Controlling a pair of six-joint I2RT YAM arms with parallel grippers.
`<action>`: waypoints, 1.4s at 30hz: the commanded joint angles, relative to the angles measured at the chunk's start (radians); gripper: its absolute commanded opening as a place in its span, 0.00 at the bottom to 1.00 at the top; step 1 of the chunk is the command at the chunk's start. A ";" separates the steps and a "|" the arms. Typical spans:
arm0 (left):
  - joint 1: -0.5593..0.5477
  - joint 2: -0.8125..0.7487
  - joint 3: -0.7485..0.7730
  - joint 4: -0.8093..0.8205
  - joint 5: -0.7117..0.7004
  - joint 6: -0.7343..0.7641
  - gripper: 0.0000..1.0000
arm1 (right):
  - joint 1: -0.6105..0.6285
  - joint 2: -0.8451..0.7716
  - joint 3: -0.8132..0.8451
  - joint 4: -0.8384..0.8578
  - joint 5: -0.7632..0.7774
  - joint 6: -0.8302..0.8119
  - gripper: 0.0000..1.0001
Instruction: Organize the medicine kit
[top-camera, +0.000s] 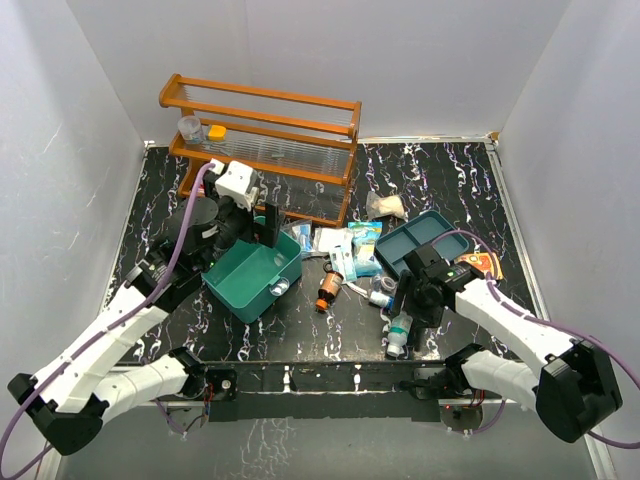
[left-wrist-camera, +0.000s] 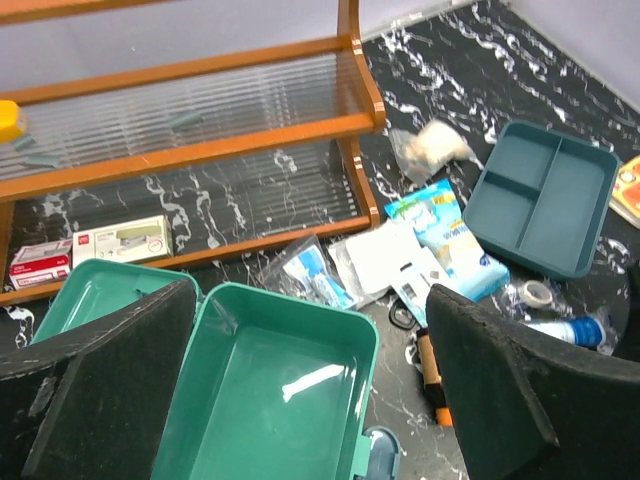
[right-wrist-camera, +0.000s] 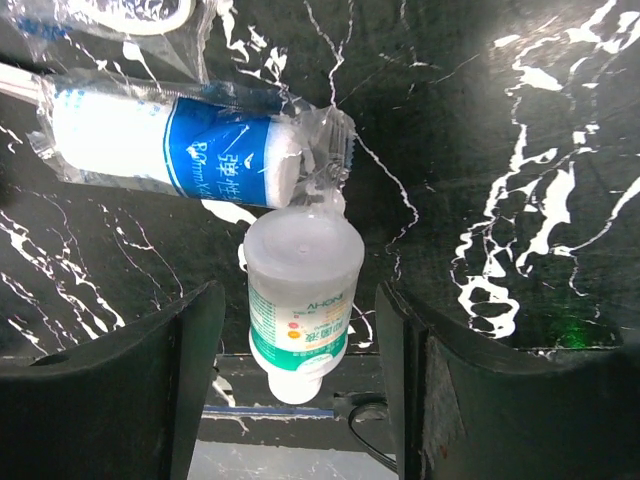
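Note:
The medicine kit (top-camera: 252, 278) is a teal-green box lying open at centre left, lid (left-wrist-camera: 95, 290) folded back. Its base (left-wrist-camera: 270, 400) shows nothing inside. My left gripper (top-camera: 262, 232) hangs well above it, open wide (left-wrist-camera: 310, 300), with one finger over the lid side and the other beyond the box's right wall. My right gripper (top-camera: 408, 312) is low over the table, open (right-wrist-camera: 300, 292). It straddles a white bottle with a green label (right-wrist-camera: 300, 300) that lies flat near the front edge (top-camera: 398, 338). Gaps show between the bottle and both fingers.
A wrapped blue-and-white bandage roll (right-wrist-camera: 170, 150) touches the bottle's far end. Packets (top-camera: 350, 245), an orange-capped brown bottle (top-camera: 327, 287) and a tape roll (left-wrist-camera: 538, 293) lie mid-table. Right of them lies a dark teal compartment tray (top-camera: 425, 240). A wooden rack (top-camera: 265, 130) stands behind.

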 joint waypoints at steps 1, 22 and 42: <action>-0.002 -0.027 0.008 0.045 -0.049 -0.028 0.99 | 0.007 0.016 -0.015 0.082 -0.059 -0.021 0.60; -0.002 -0.006 -0.118 0.064 0.077 -0.342 0.99 | 0.014 0.004 -0.025 0.161 -0.095 -0.037 0.36; -0.001 0.085 -0.231 0.112 0.579 -0.562 0.91 | 0.035 0.089 0.260 0.708 -0.476 -0.090 0.38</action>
